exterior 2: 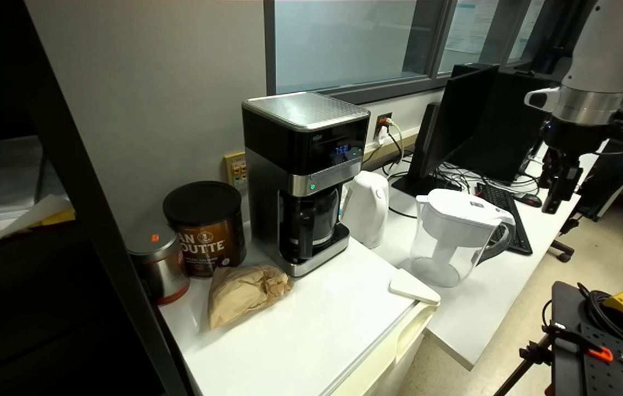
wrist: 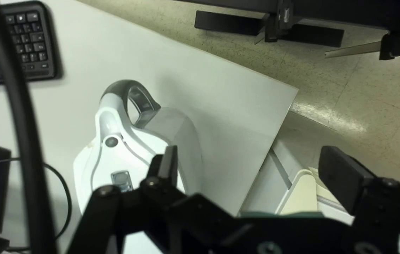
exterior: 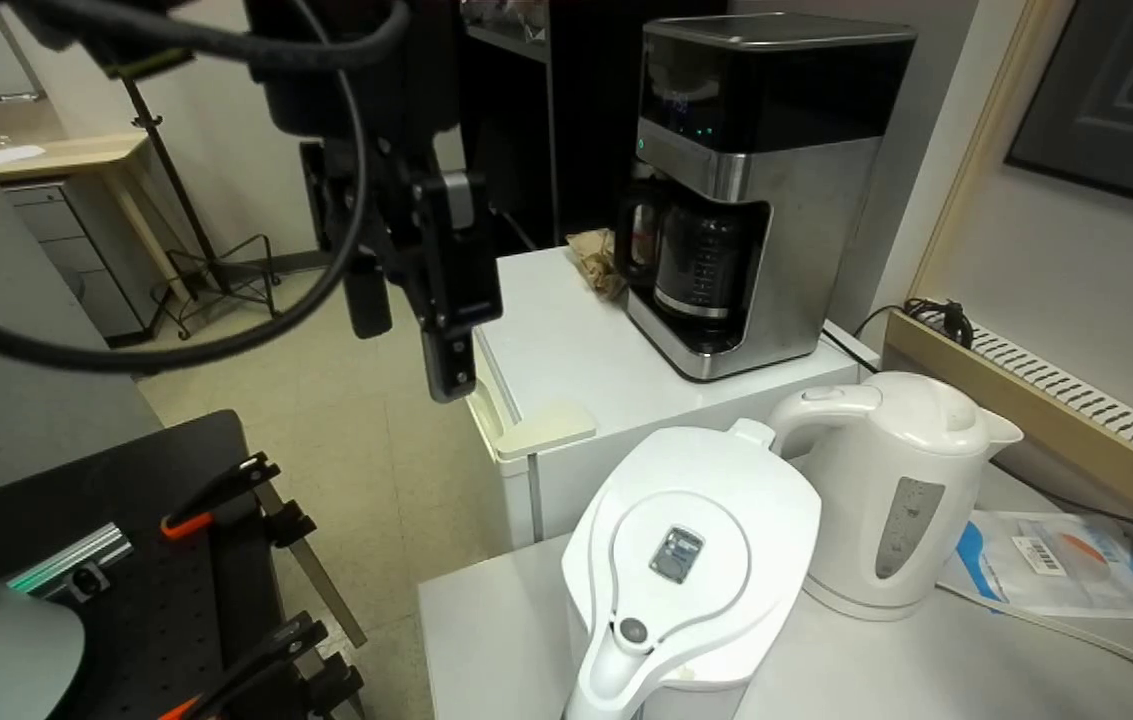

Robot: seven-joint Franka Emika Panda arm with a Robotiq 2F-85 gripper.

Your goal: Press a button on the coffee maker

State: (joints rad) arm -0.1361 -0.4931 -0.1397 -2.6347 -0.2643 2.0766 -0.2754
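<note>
The coffee maker [exterior 2: 300,184] stands upright on a white unit [exterior 2: 311,335] just beside the end edge of the tabletop [wrist: 221,84], near the back corner by the wall. Blue digits and a green light glow on its front, and the carafe [exterior 2: 323,220], dark with a black handle, sits in its bay. The gripper [exterior: 410,338] points downward, well apart from the machine, its jaws spread wide; in the wrist view the tabletop's end edge shows between the fingers [wrist: 341,178]. A white water-filter jug [exterior: 696,605] stands near that end edge, between the front corner and the white kettle [exterior: 866,490], which is closer to the back edge. A plastic packet [exterior: 1076,570] lies near the back edge too. A keyboard [wrist: 32,42] lies farther from the end edge. On the white unit, a crumpled paper bag [exterior 2: 245,291] lies just beside the coffee maker's base, and 2 containers stand near the wall: a brown tin [exterior 2: 209,236] with a black lid and a steel canister [exterior 2: 160,261].
</note>
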